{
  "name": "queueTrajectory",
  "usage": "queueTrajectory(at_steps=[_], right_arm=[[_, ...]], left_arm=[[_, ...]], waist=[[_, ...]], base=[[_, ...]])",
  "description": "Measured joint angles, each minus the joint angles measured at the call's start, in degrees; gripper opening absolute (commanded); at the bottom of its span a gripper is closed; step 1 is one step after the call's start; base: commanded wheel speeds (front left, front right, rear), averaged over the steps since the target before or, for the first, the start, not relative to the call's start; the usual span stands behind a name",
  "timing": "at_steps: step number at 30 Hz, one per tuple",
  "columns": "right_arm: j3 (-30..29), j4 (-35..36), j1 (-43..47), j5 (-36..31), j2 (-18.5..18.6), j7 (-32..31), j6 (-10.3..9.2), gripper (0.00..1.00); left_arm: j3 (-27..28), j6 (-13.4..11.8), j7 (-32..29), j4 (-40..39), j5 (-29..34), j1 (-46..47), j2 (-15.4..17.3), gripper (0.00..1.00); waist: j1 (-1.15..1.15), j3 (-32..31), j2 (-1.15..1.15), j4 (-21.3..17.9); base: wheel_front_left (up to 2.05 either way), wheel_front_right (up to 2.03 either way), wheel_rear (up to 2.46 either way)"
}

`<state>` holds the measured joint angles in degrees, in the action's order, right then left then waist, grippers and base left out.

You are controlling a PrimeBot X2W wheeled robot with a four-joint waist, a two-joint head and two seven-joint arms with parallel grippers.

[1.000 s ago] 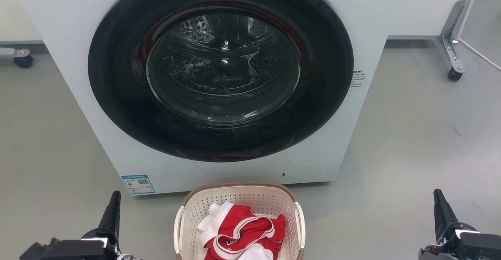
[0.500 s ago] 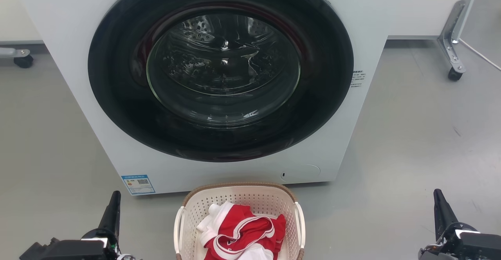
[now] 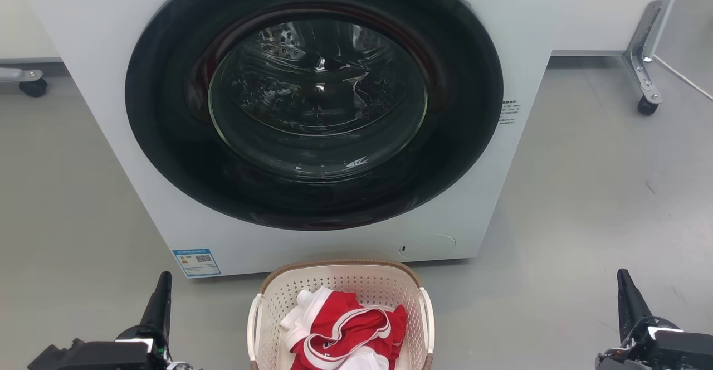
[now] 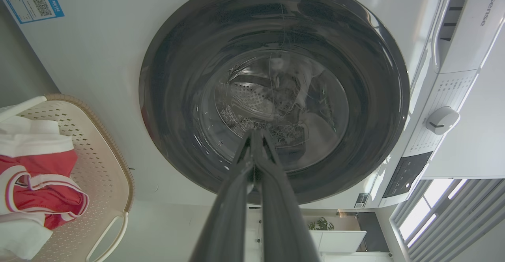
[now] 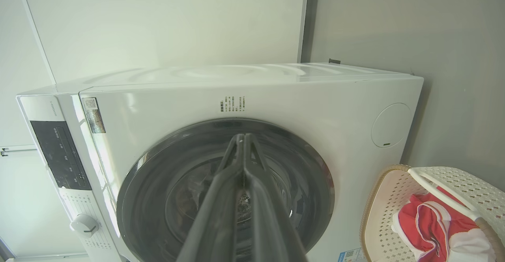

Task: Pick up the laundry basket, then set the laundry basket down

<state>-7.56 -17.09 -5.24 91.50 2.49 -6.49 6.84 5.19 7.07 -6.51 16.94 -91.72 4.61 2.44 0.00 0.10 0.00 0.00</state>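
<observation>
Nothing has moved in the last second. My left jaws and right jaws stay pressed together and empty, well to either side of the laundry basket on the floor, just before the washing machine. Lifting by one handle could tip it and spill the red-and-white garment.

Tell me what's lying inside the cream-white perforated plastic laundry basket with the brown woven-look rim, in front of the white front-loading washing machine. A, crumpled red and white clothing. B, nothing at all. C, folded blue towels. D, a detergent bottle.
A: crumpled red and white clothing lies inside the cream-white perforated plastic laundry basket, which stands before the white front-loading washing machine.
</observation>
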Motion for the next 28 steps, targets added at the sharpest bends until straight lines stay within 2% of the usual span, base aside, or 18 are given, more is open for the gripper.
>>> queueTrajectory(at_steps=[28], right_arm=[[0.00,0.01,0.00,0.00,0.00,0.00,0.00,0.00]], left_arm=[[0.00,0.00,0.00,0.00,0.00,0.00,0.00,0.00]], waist=[[0.00,0.01,0.00,0.00]], base=[[0.00,0.00,0.00]])
